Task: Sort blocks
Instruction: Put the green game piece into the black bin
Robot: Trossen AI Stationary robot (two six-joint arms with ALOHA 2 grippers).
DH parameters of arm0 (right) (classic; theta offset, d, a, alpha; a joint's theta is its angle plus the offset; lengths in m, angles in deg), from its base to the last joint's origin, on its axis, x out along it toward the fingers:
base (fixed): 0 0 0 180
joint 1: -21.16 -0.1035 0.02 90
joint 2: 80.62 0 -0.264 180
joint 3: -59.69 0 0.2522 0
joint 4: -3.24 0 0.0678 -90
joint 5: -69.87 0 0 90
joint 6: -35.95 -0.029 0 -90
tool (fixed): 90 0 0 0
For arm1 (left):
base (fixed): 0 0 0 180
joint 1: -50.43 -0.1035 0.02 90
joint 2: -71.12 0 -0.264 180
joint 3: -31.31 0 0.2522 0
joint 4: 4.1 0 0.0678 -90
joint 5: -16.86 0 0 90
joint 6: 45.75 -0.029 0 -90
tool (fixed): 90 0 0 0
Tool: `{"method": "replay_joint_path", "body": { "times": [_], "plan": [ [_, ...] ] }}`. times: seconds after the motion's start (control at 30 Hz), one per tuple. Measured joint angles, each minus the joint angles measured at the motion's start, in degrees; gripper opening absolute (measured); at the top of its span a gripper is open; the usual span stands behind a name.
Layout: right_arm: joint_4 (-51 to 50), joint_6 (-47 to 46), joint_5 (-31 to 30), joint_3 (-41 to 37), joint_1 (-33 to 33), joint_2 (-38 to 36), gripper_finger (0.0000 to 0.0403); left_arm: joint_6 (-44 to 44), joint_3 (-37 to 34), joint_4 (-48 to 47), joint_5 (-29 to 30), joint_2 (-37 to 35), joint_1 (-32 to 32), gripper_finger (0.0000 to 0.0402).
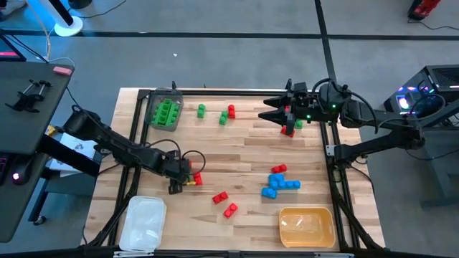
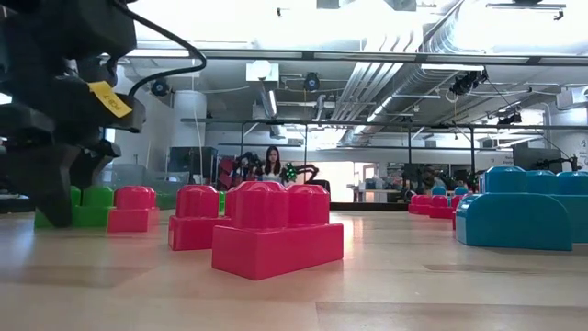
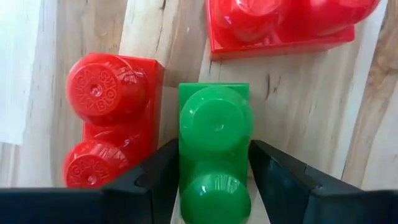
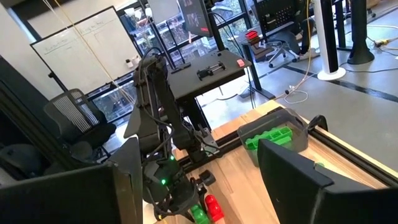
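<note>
A green two-stud block (image 3: 214,143) sits between the fingers of my left gripper (image 3: 213,152), which points steeply down at the table's left middle (image 1: 178,180). A red two-stud block (image 3: 112,118) lies right beside the green one on the table, and another red block (image 3: 280,25) lies just beyond. In the low view the green block (image 2: 90,204) shows at table level behind the dark finger. My right gripper (image 1: 267,115) hangs high over the far middle, open and pointing level toward the left, with nothing between its fingers (image 4: 199,142). My left gripper pinches the green block by its two long sides (image 3: 183,168), one finger on each. The fingers come from above, slanting steeply down. The block stays upright, studs up, at table level; I cannot tell whether its underside rests on the wood.
A grey tray (image 1: 152,107) with green blocks stands far left, a white tray (image 1: 143,222) near left, a yellow tray (image 1: 307,226) near right. Loose red blocks (image 1: 225,203), a blue cluster (image 1: 281,185) and green and red blocks (image 1: 224,115) lie about the table.
</note>
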Motion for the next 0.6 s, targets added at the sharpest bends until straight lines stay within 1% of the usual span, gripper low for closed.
{"method": "replay_joint_path", "body": {
  "times": [0.1,0.17,0.23,0.3,0.4,0.47,0.5,0.53,0.57,0.6],
  "plan": [
    [-0.1,0.0,0.0,0.0,0.0,0.0,0.0209,1.8,0.8,-0.7,-0.2,0.1,0.0,0.0156],
    [-0.2,0.0,0.0,0.0,0.0,0.0,0.0209,3.8,1.6,-1.7,-0.3,0.2,0.0,0.0129],
    [-0.2,0.0,0.0,0.0,0.0,0.0,0.0209,5.8,2.7,-2.4,-1.7,0.2,-0.1,0.0104],
    [-0.2,0.0,0.0,0.0,0.0,0.0,0.0209,6.0,4.5,-1.7,-6.4,-1.0,0.0,0.0102],
    [-0.2,0.0,0.0,0.0,0.0,0.0,0.0209,4.2,8.7,-1.4,-15.5,-4.4,0.0,0.0102],
    [-0.2,-0.2,0.0,0.0,-0.1,0.0,0.0209,2.6,12.1,-1.6,-18.6,-7.3,-0.1,0.0102],
    [-0.2,-0.3,0.0,0.0,-0.1,0.0,0.0209,1.7,14.2,-1.9,-18.5,-9.2,-0.5,0.0104],
    [-0.2,-0.3,0.0,0.0,0.0,0.0,0.0209,0.5,16.3,-2.3,-16.8,-11.0,-1.1,0.011],
    [-0.3,-0.3,0.0,0.0,0.0,0.0,0.0209,-0.8,18.5,-3.6,-13.4,-12.6,-1.9,0.0117],
    [-0.2,-0.3,0.0,0.0,0.0,0.0,0.0209,-2.1,20.6,-5.1,-8.5,-14.1,-2.8,0.0123]
  ]
}}
